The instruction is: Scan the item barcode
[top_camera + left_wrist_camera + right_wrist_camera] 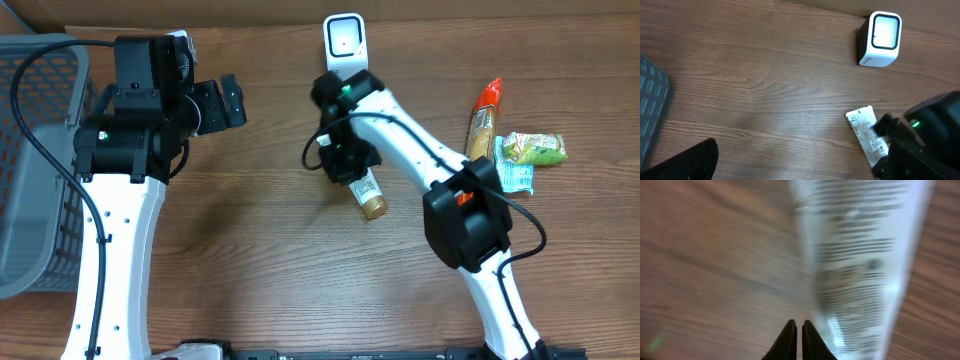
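Near the middle of the table (250,260), below the scanner (343,40), I see the bottle (370,197) lying just beside my right gripper (800,334), its fingers pressed together on nothing. My left gripper (228,102) is spread wide, well apart.

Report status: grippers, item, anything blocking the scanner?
Left gripper open, empty. Right gripper shut beside tube. Tube lying on table, near scanner. No clutter between them.

Right gripper (347,165) over gold-capped tube (370,198), near scanner (344,42).
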{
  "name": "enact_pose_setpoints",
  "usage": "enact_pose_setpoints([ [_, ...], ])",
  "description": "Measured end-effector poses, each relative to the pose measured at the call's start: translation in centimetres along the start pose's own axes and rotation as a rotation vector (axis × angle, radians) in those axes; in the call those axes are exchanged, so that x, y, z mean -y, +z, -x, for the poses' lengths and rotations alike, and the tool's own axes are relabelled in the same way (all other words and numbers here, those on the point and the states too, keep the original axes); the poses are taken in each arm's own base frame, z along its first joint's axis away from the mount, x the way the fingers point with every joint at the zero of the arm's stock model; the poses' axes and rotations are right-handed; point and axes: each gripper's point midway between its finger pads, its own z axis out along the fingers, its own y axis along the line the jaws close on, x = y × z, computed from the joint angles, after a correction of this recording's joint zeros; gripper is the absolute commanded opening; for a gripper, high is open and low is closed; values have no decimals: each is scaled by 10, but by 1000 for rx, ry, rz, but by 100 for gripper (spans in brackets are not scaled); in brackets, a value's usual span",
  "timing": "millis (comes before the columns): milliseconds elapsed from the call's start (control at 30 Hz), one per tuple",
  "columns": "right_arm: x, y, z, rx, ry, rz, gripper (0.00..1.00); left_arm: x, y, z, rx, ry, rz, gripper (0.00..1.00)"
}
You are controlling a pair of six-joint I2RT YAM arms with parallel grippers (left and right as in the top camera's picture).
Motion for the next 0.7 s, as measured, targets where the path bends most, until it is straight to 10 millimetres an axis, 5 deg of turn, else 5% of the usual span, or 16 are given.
enact_pose_setpoints([
  [233,-14,15,-17,-43,-55,-61,13,0,0,0,0,0,0,100],
  [700,20,33,-29,-95,-35,-192,13,0,0,0,0,0,0,100],
])
